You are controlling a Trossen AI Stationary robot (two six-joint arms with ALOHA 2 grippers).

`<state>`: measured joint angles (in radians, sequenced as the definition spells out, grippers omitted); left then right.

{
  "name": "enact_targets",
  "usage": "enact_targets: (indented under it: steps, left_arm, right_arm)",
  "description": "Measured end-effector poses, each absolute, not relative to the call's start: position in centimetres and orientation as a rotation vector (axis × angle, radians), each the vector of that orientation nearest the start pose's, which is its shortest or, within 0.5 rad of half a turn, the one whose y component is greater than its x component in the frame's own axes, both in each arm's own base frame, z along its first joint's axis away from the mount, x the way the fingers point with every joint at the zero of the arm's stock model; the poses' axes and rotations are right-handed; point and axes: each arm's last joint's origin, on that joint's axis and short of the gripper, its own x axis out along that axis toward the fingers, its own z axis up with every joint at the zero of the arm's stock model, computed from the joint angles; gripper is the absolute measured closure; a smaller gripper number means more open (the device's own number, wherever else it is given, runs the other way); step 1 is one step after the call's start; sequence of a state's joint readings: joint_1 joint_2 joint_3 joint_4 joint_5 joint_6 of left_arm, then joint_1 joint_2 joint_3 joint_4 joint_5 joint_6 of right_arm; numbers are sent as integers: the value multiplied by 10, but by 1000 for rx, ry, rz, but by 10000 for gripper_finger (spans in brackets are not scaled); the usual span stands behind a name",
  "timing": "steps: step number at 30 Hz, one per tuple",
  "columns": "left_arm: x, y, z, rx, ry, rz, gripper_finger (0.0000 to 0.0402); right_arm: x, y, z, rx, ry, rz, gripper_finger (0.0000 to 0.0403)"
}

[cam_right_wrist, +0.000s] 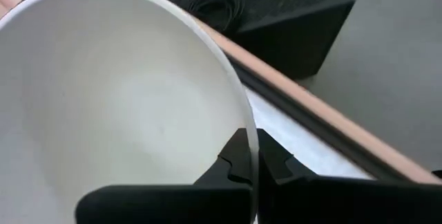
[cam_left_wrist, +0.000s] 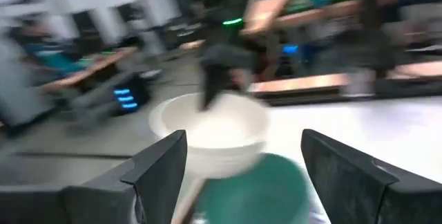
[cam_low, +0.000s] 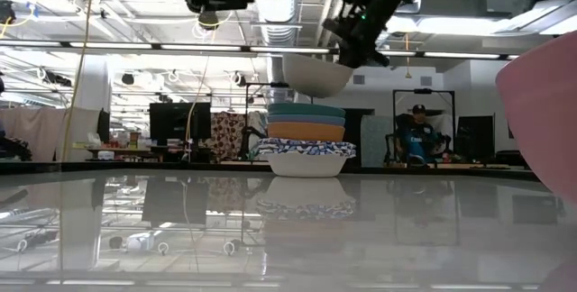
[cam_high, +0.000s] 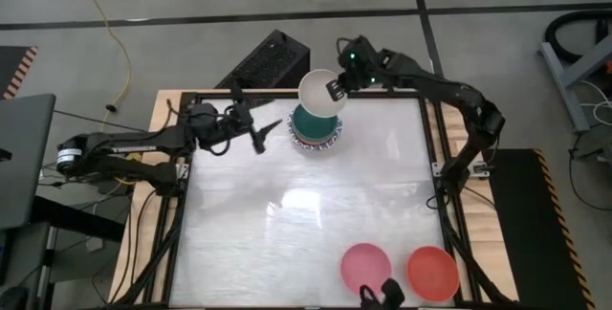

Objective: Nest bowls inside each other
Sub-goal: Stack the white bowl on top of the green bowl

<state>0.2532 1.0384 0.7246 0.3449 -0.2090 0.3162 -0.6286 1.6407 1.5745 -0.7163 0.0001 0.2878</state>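
Cream bowl (cam_high: 318,91) pinched by right end effector (cam_high: 337,90) above teal-topped stack (cam_high: 316,126)

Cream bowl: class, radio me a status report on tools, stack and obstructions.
Right tool shut on cream bowl, above stack. Left tool open, beside stack. Pink bowl, red bowl wait. Nothing blocking.

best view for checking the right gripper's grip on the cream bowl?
Right wrist view: the right gripper pinches the cream bowl by its rim. High and low views show the bowl held above the stack; left wrist view is blurred.
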Motion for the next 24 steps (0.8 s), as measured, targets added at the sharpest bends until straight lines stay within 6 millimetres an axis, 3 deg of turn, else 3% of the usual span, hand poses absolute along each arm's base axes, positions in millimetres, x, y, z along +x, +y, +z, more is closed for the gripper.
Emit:
enact_targets:
  steps: [7, 15, 21, 24]
  left_arm:
    - [187, 56, 320, 234, -84, 197, 127]
    - [147, 47, 308, 172, -287, 222, 127]
    - [135, 43, 308, 125, -316, 218, 127]
    - [132, 42, 308, 113, -316, 216, 127]
  right_arm:
    - [287, -211, 343, 536, 662, -635, 396]
    - [311, -203, 319, 551, 737, -517, 396]
    - [322, -212, 293, 581, 813, -519, 396]
    - [322, -213, 289, 592, 833, -522, 396]
